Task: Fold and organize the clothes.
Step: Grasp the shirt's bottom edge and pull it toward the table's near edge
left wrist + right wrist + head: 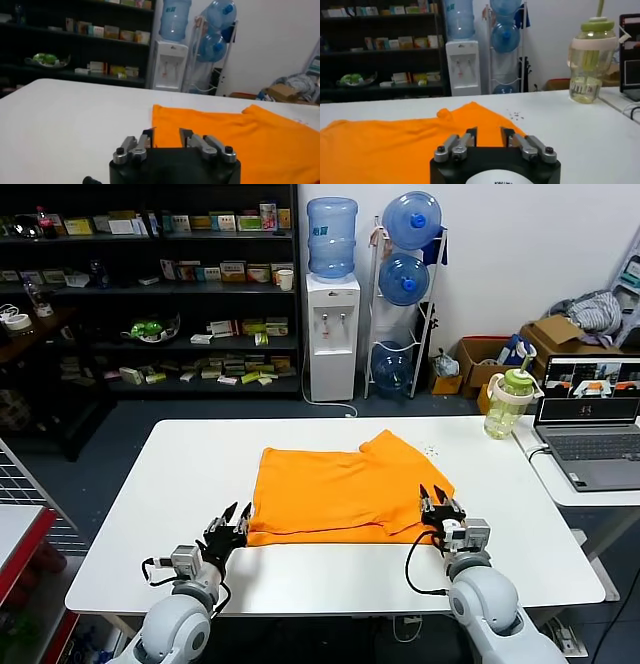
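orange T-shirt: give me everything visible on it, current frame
The orange T-shirt is plain, bright orange, soft-looking fabric, lying flat on the white table near its middle. It looks partly folded into a rough rectangle, with one short sleeve sticking out at the far right corner. No lettering is readable. The left gripper sits open at its near left corner, the right gripper open at its near right edge; neither visibly grips the cloth. Nothing lies on it.

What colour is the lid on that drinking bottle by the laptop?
Light green, on the clear bottle; the right wrist view shows it best.
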### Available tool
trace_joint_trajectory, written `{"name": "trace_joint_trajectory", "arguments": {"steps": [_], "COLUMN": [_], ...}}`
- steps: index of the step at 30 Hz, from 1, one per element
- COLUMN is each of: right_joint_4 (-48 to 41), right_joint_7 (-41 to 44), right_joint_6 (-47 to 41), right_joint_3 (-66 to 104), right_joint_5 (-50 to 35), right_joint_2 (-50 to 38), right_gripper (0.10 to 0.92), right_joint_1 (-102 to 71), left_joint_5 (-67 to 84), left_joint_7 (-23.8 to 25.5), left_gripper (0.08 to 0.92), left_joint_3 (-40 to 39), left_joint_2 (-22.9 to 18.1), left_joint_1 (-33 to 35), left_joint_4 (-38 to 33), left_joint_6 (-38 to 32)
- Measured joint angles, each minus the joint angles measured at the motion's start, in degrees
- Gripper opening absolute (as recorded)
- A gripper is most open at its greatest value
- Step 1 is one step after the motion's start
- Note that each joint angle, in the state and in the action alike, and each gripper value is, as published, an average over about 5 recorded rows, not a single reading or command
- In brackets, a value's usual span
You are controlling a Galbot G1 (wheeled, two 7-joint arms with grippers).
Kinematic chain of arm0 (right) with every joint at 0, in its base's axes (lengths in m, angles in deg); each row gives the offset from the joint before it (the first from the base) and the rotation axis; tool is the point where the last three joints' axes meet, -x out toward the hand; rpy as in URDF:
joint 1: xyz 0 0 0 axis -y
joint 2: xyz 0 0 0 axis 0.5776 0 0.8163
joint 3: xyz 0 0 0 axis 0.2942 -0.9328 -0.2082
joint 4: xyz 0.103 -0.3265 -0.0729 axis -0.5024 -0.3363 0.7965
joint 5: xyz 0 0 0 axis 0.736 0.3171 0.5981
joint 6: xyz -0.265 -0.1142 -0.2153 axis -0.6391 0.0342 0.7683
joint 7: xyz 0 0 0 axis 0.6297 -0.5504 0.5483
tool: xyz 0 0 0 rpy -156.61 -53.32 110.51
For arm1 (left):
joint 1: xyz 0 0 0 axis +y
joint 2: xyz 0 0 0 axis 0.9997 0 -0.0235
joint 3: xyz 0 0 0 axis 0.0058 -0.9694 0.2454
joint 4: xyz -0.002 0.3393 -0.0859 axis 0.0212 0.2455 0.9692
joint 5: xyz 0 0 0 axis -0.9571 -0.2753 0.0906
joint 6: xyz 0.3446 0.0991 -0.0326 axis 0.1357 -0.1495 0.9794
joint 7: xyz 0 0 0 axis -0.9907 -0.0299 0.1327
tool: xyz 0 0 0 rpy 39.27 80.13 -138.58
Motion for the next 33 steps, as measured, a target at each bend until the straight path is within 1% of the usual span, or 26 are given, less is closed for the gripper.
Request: {"name": "trace_joint_trajectory", "arguments": {"steps": [2, 7, 9, 12, 20, 31, 33], "right_joint_4": [0.3, 0.6, 0.7, 0.5, -0.9, -3.6, -3.8], "right_joint_7": [0.5, 1.8, 2.3, 2.8, 3.8, 4.3, 4.3], "right_joint_6": [0.2, 0.6, 0.5, 0.4, 0.0, -0.6, -0.9], "right_joint_3": [0.7, 2.7, 3.4, 4.0, 4.5, 4.2, 4.1], "right_joint_5": [0.4, 0.7, 0.5, 0.1, -1.3, -2.4, -2.7], "right_joint_2": [-0.6, -2.0, -2.2, -2.4, -2.5, -2.5, -2.4], "right_gripper": [0.614, 0.759, 0.798, 0.819, 0.823, 0.822, 0.820], "right_joint_1": [-1.3, -5.3, -6.6, -7.9, -8.6, -6.4, -6.2], "left_joint_5": [0.2, 0.6, 0.7, 0.9, 1.0, 1.0, 0.9], "left_joint_7": [0.0, 0.4, 0.7, 1.2, 1.8, 2.3, 2.1], "left_gripper": [0.554, 0.710, 0.765, 0.812, 0.823, 0.823, 0.809], "left_joint_3": [0.3, 1.0, 1.0, 0.8, 0.3, 0.0, -0.2], "left_joint_2": [0.3, 0.5, 0.4, 0.0, -1.4, -2.4, -2.5], "left_joint_1": [0.9, 4.0, 5.2, 6.3, 6.7, 4.5, 4.1], "left_joint_4": [-0.5, -1.2, -1.2, -0.8, 0.8, 3.3, 3.8], "left_joint_6": [0.4, 0.8, 0.9, 1.1, 1.4, 1.4, 1.5]}}
